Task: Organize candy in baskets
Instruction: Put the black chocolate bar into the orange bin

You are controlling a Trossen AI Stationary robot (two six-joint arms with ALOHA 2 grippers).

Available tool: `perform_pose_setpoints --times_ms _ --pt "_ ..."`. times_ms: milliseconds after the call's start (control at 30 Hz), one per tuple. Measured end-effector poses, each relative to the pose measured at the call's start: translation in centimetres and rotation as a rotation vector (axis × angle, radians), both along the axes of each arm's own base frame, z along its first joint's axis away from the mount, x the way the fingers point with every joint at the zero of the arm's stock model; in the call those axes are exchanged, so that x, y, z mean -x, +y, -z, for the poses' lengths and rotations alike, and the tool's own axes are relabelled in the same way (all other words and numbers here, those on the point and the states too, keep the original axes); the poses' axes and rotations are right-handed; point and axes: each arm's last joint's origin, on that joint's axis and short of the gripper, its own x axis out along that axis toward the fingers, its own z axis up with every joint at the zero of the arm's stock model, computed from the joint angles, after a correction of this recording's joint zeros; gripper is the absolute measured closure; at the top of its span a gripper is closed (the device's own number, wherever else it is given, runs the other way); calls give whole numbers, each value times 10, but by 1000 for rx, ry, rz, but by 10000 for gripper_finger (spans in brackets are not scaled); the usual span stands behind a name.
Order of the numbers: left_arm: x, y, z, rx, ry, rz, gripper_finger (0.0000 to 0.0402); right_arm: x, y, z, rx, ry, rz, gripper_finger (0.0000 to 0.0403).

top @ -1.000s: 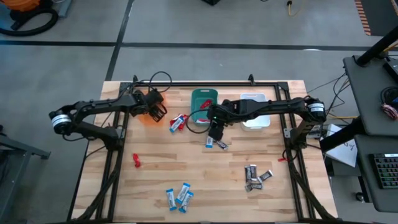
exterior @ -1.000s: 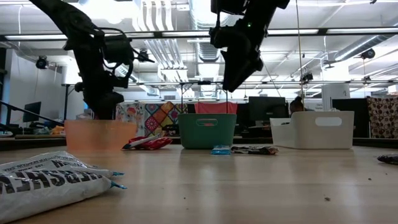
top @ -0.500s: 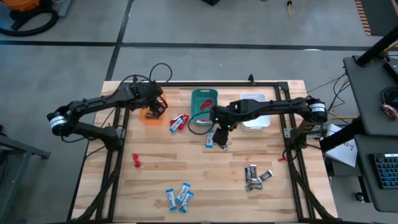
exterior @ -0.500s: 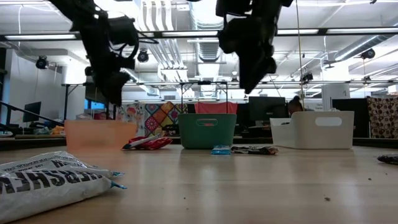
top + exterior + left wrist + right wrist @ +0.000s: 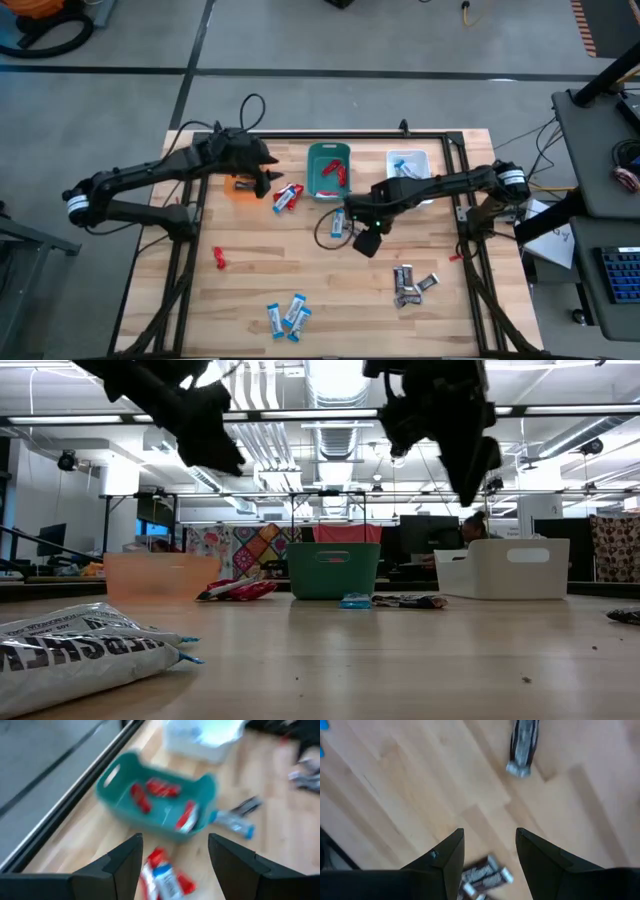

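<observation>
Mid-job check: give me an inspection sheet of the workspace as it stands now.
Surface: wooden table, candy scattered.
Job's things: teal basket holds red bars; white basket holds blue ones; orange basket mostly hidden. Loose: blue bars, grey bars, red piece.
Clutter: nothing seen.
Grippers: left gripper open beside the orange basket; right gripper open, empty, mid-table.
Cables: loops along both arms.
Surroundings: workshop, desks.

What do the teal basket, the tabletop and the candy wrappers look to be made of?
Teal basket: likely molded plastic, going by its smooth uniform colour, rounded corners and cut-out handle. Tabletop: light wood, with visible plank seams and grain, matte finish. Candy wrappers: probably thin plastic film or foil, printed and slightly glossy, with crimped ends in the low view.
</observation>
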Motion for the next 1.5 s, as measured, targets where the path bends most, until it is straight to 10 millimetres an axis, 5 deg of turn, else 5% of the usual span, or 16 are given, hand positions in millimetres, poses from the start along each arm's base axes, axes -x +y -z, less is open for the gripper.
perform_pose_setpoints --times_ms 367,767,1133,1500 --pt "4 -35 8 -49 -193 133 201 16 38 13 -6 153 103 234" --pt "3 -37 12 -43 -214 137 201 45 73 47 18 334 215 234" --pt "3 -37 15 -30 -210 131 201 73 83 85 -27 412 250 234" --pt "3 -37 16 -26 -208 129 201 101 71 90 -37 279 411 230"
